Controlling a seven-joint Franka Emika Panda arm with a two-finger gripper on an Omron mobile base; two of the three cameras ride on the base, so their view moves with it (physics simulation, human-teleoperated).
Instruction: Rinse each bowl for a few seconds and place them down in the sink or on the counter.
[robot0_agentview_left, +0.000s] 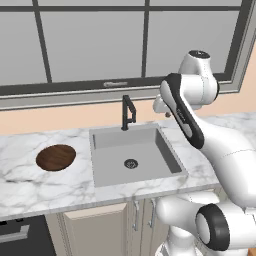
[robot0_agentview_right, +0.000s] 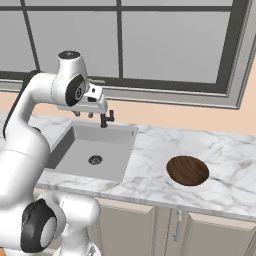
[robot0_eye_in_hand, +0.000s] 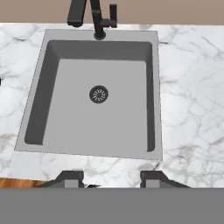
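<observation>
Bowls: two brown wooden ones, both on the bench, neither in the sink. One bowl (robot0_agentview_left: 56, 157) sits at left-centre of the left base view, well apart from the basin's left rim. Second bowl (robot0_agentview_right: 187, 170) sits at right-centre of the right base view, well apart from the basin's right rim. Both look upright, hollow up; round, so no long axis to line up with.

Gripper (robot0_eye_in_hand: 111, 178): fingertips at the bottom of the hand view, jaws spread with a clear gap, holding nothing. Hand camera looks down onto the sink (robot0_eye_in_hand: 46, 78), drain (robot0_eye_in_hand: 99, 94) mid-frame, so the gripper hangs over the basin's near edge, roughly between the two bowls. A thin brown sliver shows at the lower left of the hand view; can't tell what it is.

Arm pose: elbow raised high, forearm reaching toward the window side, hand near the faucet (robot0_agentview_left: 128, 113) in both base views.

Judgement: nothing picked up yet; either bowl needs a sideways swing away from the basin.

Far: window (robot0_agentview_left: 100, 40) behind the bench (robot0_agentview_right: 150, 150).
</observation>
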